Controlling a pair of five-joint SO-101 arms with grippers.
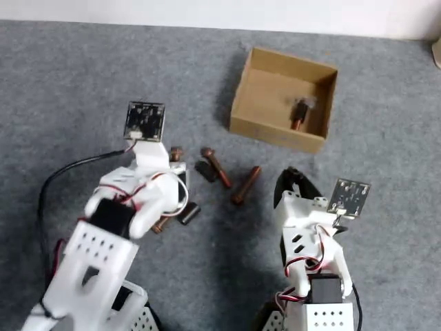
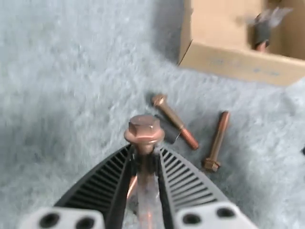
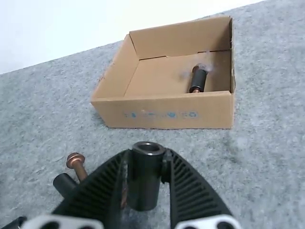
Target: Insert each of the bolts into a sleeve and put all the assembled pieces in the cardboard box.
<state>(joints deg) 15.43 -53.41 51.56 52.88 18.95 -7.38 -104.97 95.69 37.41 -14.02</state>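
1. My left gripper [image 2: 144, 151] was clamped on a copper bolt [image 2: 144, 131], head pointing away from me.
2. My right gripper [image 3: 145, 157] was clamped around a black sleeve [image 3: 143, 183].
3. A loose bolt [image 2: 172, 119] and a second bolt [image 2: 217, 141] lay apart mid-carpet [image 1: 83, 83].
4. The cardboard box [image 1: 275, 131] sat toward the carpet's far edge, with one assembled piece [image 3: 198, 78] inside.
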